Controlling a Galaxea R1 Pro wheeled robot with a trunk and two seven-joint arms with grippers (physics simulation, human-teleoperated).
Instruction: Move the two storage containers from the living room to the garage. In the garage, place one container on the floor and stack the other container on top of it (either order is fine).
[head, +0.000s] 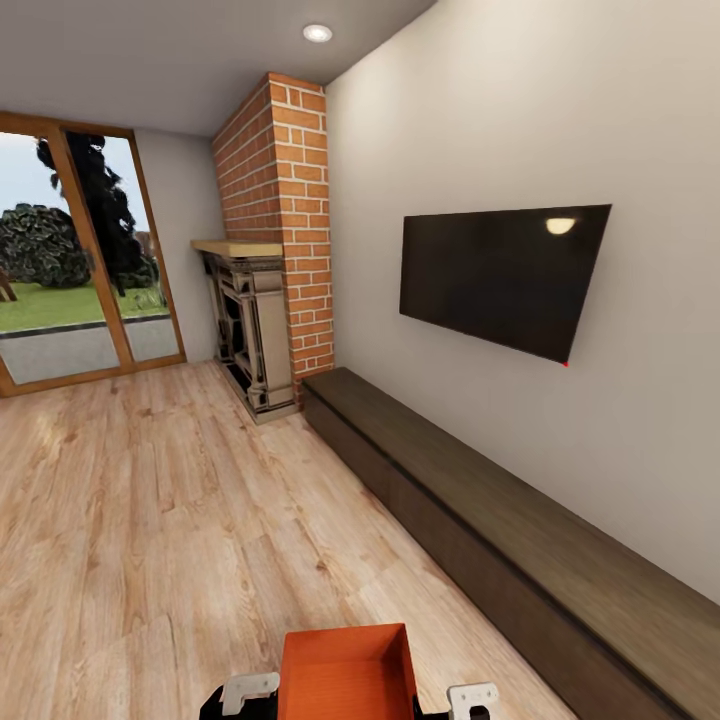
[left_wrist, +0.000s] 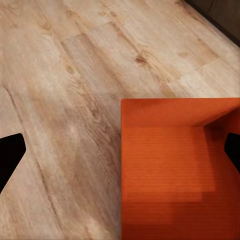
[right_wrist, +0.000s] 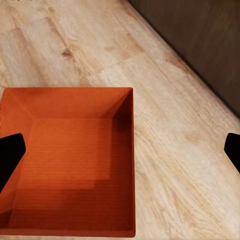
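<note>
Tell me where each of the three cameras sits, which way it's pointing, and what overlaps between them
Head view: on the robot's head, facing the brick fireplace, wall TV and long dark cabinet; arm parts flank the orange container.
Left wrist view: near the left gripper, looking onto the wood floor and container; dark fingertips at both edges.
Right wrist view: near the right gripper, looking into the container, cabinet beyond; dark fingertips at both edges.
Shared: container and wood floor.
</note>
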